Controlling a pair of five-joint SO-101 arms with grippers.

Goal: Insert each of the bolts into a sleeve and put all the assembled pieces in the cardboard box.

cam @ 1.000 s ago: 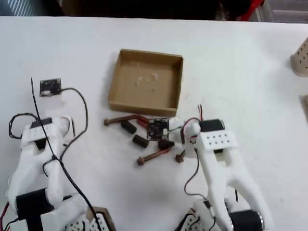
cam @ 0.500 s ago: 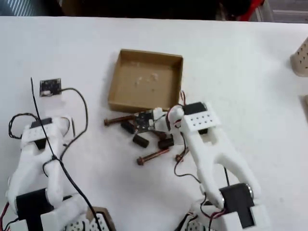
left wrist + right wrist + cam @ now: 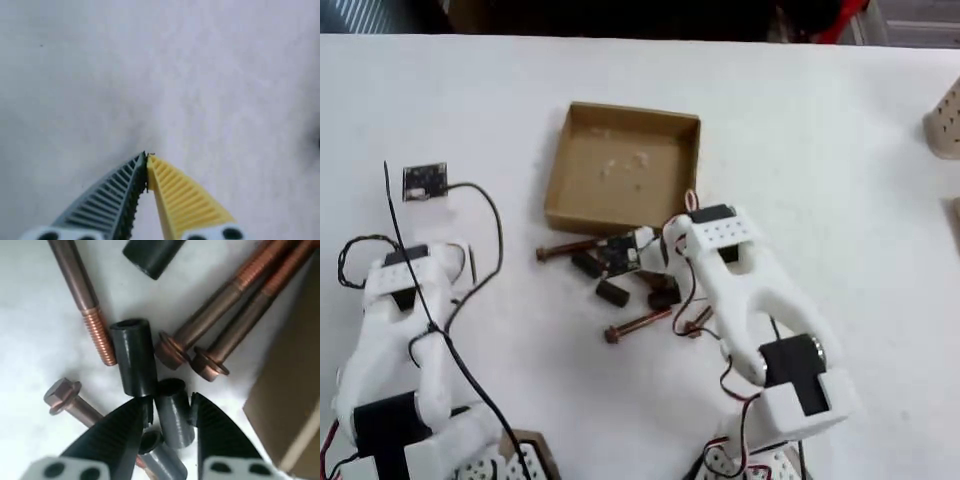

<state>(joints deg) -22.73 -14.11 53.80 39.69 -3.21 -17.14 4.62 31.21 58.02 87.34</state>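
Bolts and sleeves lie loose on the white table, clustered just beside the wall of the cardboard box that faces my two arms. My right pincer hangs low over that cluster, near the same wall. Its black fingers are spread, with a grey sleeve standing between the tips. A black sleeve lies against that one on the side away from the box, next to the threaded end of a long bolt. A pair of bolts lies side by side between the grey sleeve and the box, heads toward the sleeve. My left pincer is pressed together at the tips, grey finger against yellow, over bare table. My left arm sits well apart from the box, off its left side.
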